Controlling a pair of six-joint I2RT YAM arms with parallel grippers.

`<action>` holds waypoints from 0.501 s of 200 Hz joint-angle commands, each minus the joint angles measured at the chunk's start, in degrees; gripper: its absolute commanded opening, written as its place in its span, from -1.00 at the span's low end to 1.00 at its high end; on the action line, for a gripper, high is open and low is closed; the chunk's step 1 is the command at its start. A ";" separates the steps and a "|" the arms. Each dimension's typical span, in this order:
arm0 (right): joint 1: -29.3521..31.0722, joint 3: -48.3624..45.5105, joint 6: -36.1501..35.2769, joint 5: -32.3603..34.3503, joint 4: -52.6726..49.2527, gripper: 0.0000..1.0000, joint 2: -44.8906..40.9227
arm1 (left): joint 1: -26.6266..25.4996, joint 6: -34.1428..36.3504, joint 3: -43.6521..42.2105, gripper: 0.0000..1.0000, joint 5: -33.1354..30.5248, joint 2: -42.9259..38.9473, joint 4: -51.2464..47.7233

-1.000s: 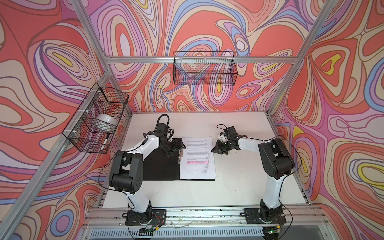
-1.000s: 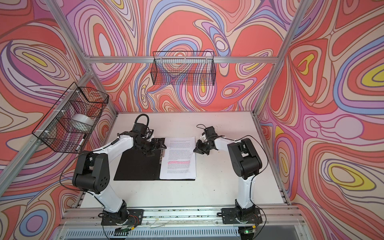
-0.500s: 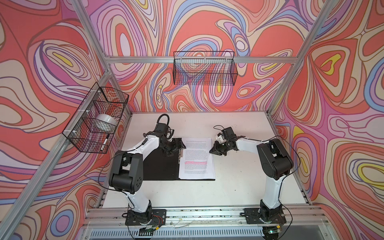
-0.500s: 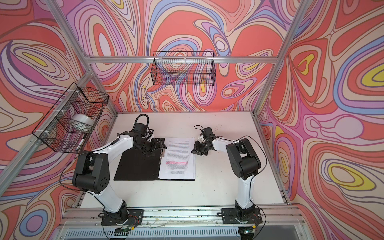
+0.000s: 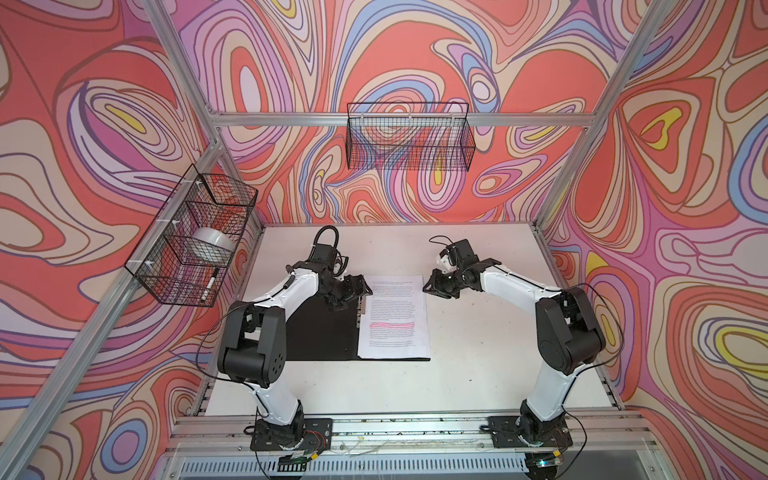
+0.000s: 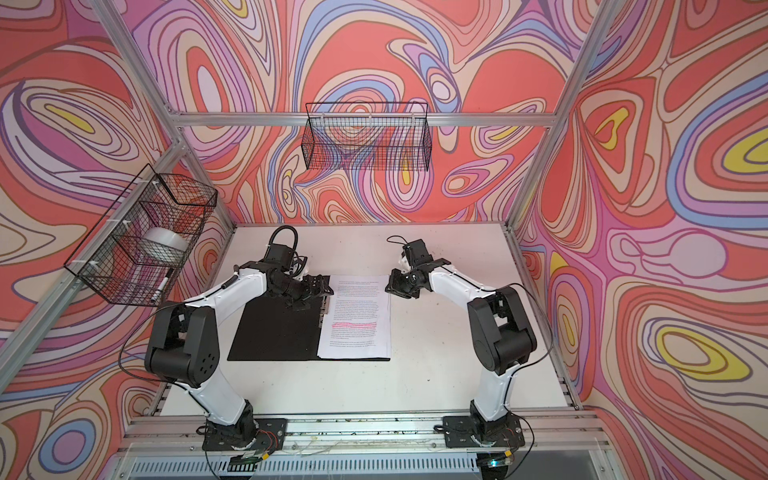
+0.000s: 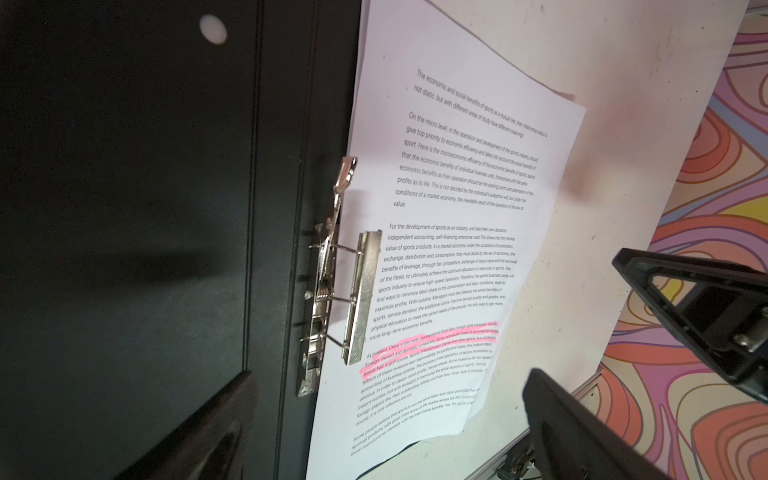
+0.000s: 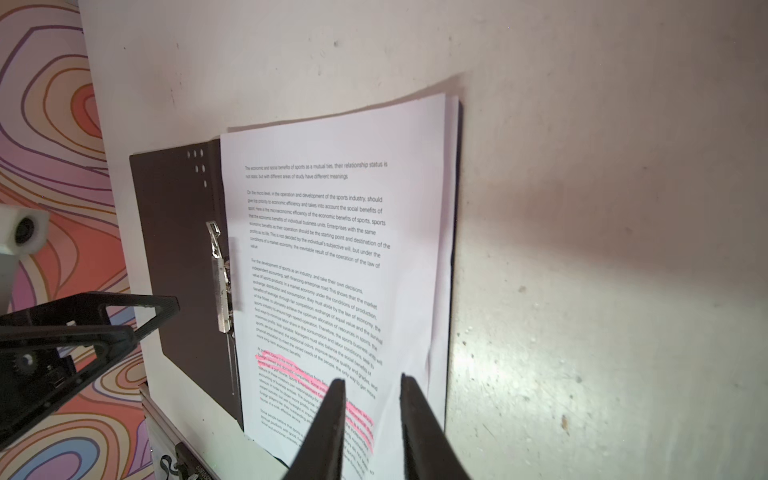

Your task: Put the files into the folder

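White table: pink-highlighted files, seemingly stacked

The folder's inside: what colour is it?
Black; the folder shows best in the left wrist view.

The left gripper has its jaws spread wide, with nothing between them. It tips downward, and directly ahead of it, well apart, the right gripper faces back at it. Behind the left gripper the wrist bends, and the left arm runs back to a raised black elbow. The right gripper's jaws stand only a narrow gap apart, and its fingertips hold nothing. Behind it the right arm slopes back to its own raised elbow.
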 commanded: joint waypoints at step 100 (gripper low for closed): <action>0.04 -5.38 2.51 -3.55 6.91 -0.43 4.61 | -2.75 -0.70 -1.71 1.00 -0.67 2.00 0.83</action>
